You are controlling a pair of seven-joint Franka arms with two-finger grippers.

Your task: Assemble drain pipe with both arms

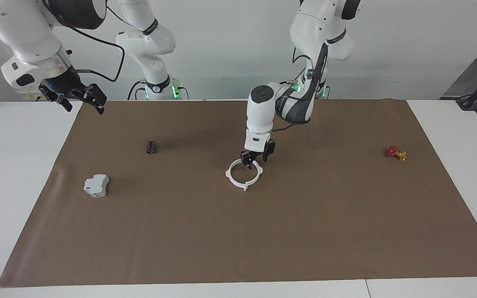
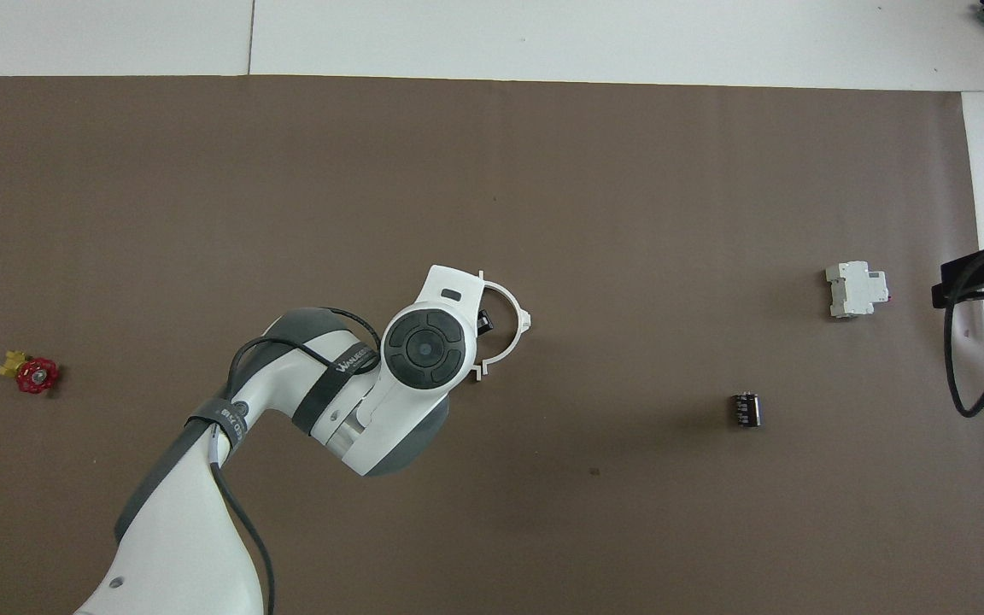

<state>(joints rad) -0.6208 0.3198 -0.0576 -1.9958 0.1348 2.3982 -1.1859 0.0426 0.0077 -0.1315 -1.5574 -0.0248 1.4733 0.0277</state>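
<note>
drain pipe [image 1: 244,174]: white ring, flat on the brown mat [image 1: 238,231], centre of the facing frame. Reads as one closed ring with nubs there; seam between halves hard to make out.
drain pipe, overhead: only an arc [image 2: 511,329] shows at frame centre, the rest is hidden under the left arm's wrist.
left gripper [image 1: 257,159]: low over the ring's upper rim, fingers spread fairly wide, one fingertip inside the ring and one outside. Contact with the rim cannot be told. Overhead shows just a black sliver of it [image 2: 483,320].
right gripper [image 1: 82,99]: raised in the upper left of the facing frame, over the mat's edge, jaws wide, holding nothing; waits. Overhead cuts it off at the right edge [image 2: 983,278].
grey-white block [image 1: 96,185]: left of centre in the facing frame, on the mat, well apart from the ring.
black cylinder [image 1: 151,147]: small, lying on its side, above and right of the block; detail too small to read.
red-and-yellow valve [image 1: 396,152]: right side of the facing frame, alone.
</note>
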